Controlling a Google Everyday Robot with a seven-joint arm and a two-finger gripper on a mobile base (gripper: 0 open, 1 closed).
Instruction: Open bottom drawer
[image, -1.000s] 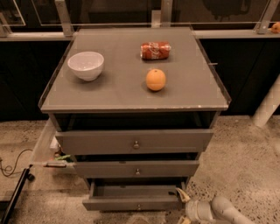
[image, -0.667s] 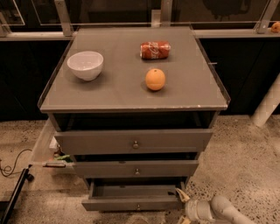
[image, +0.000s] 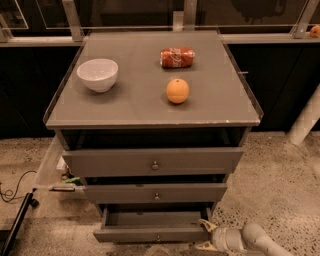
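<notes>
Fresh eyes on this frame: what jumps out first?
The bottom drawer stands pulled out, with the gripper at its right front corner. On the cabinet top: a white bowl at left, a red can on its side, an orange in front of it.

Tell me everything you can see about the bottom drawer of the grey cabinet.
The bottom drawer, lowest of three in the grey cabinet, has a flat grey front with one small round metal knob at its middle. It stands partly pulled out and level; its dark inside shows no contents. The gripper, open, is at its right front corner; contact cannot be confirmed.
</notes>
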